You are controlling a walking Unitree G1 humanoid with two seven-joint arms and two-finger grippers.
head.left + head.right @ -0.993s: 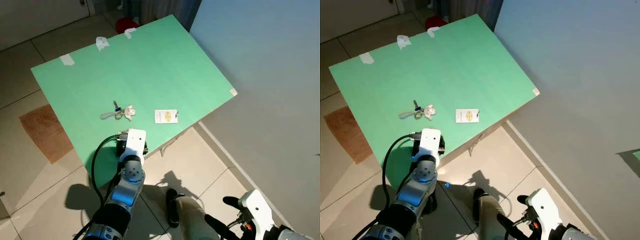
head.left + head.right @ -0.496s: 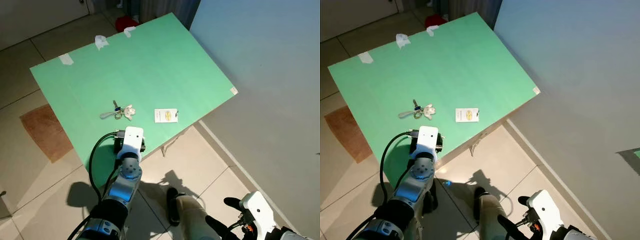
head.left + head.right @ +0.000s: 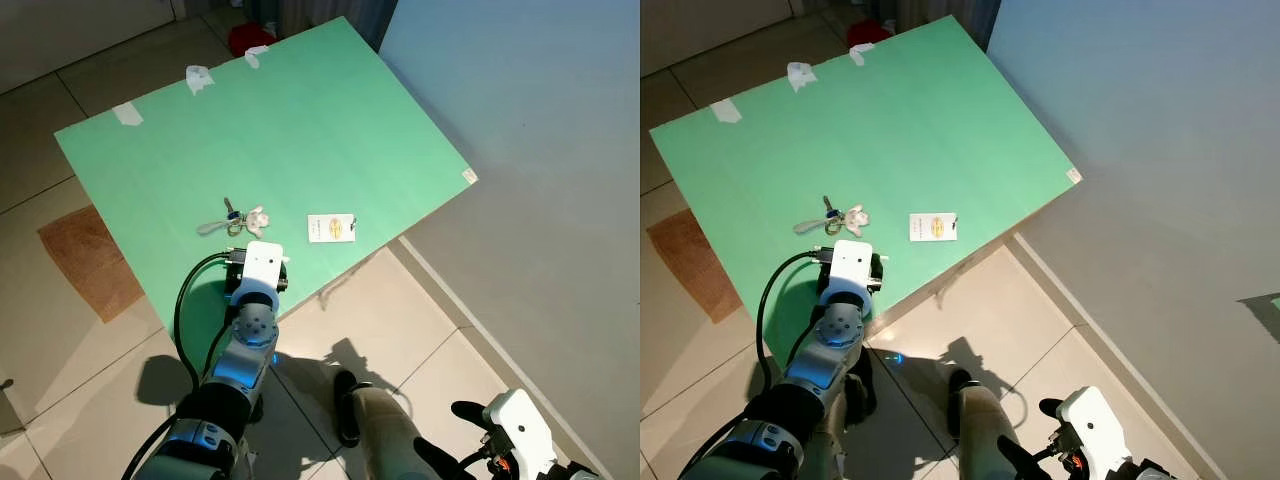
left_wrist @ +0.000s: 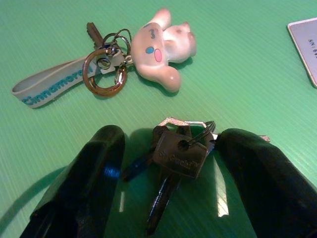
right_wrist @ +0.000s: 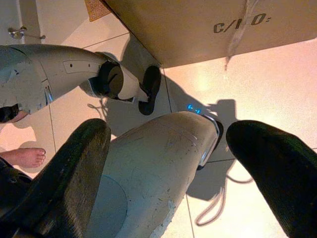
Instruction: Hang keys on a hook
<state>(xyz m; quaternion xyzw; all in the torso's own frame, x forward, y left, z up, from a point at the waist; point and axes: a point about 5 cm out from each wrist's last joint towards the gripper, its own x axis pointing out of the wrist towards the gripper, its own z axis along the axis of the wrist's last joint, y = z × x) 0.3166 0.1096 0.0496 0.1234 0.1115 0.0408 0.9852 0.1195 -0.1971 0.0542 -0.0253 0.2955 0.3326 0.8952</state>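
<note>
With the left gripper (image 4: 168, 163) wide open around the flat keys (image 4: 173, 153) on the green board (image 3: 330, 130), closing could skid them aside or pinch 1 blade only.

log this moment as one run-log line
phase: reaching | left gripper: open, fingers straddling key bunch on green board | right gripper: idle, open | plush keychain: beyond

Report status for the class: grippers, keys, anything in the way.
Left gripper open, low over the green board, straddling a plain key bunch. Right gripper open, idle near floor. Charm keyring just beyond, card beside.
</note>
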